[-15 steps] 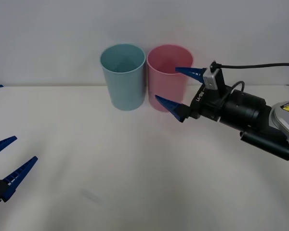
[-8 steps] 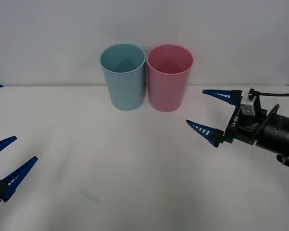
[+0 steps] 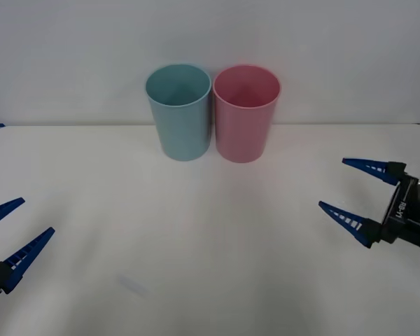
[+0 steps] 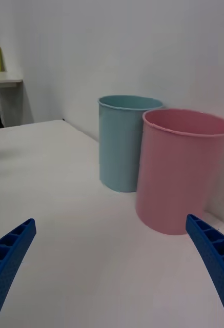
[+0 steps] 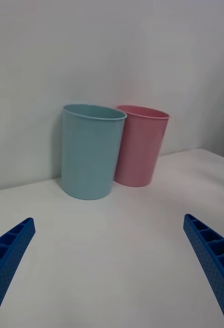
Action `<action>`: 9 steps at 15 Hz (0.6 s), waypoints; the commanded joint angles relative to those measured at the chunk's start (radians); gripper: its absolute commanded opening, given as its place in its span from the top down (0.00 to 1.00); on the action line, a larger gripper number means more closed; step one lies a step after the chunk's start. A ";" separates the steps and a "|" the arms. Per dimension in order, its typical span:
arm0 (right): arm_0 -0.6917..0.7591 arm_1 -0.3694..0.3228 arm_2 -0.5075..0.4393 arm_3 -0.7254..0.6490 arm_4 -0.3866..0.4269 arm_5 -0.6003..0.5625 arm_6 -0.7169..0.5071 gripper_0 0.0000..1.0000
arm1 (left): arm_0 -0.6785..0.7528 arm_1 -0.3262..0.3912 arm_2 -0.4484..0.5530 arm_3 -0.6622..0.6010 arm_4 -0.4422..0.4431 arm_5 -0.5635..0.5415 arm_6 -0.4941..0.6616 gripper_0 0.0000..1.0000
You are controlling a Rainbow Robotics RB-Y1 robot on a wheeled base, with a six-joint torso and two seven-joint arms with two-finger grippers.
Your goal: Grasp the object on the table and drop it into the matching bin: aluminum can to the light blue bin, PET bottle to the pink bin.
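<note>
Two bins stand upright at the back of the white counter (image 3: 196, 231), side by side and just about touching: the blue bin (image 3: 179, 112) to the robot's left, the pink bin (image 3: 246, 113) to its right. Both mouths are open to the front camera, and what shows of the insides is bare wall; the bottoms can't be made out.

Right end effector (image 3: 355, 195) hangs over the counter's right side, well apart from the bins and nearer the robot than they are. Its blue ribbed fingers (image 3: 346, 221) are spread wide, nothing between them. From its wrist camera the pink bin sits closer, the blue one behind and beside it.

Left end effector (image 3: 8, 234) is at the counter's near left edge, fingers also spread wide and holding nothing. Its wrist camera looks across bare counter to both bins, the blue one nearer.

As for the can, I cannot tell where it is; the counter between the two end effectors lies plain white.
</note>
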 commanded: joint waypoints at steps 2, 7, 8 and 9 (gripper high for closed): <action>0.081 0.020 -0.086 0.003 0.000 -0.043 -0.001 0.00 | 0.000 0.000 0.000 0.000 0.000 0.000 0.000 0.00; 0.159 0.032 -0.151 0.003 0.000 -0.063 -0.003 0.00 | 0.000 0.000 0.000 0.000 0.000 0.000 0.000 0.00; 0.167 0.030 -0.155 0.000 0.000 -0.069 -0.003 0.00 | 0.000 0.000 0.000 0.000 0.000 0.000 0.000 0.00; 0.170 0.032 -0.157 0.000 0.000 -0.073 -0.001 0.00 | 0.000 0.000 0.000 0.000 0.000 0.000 0.000 0.00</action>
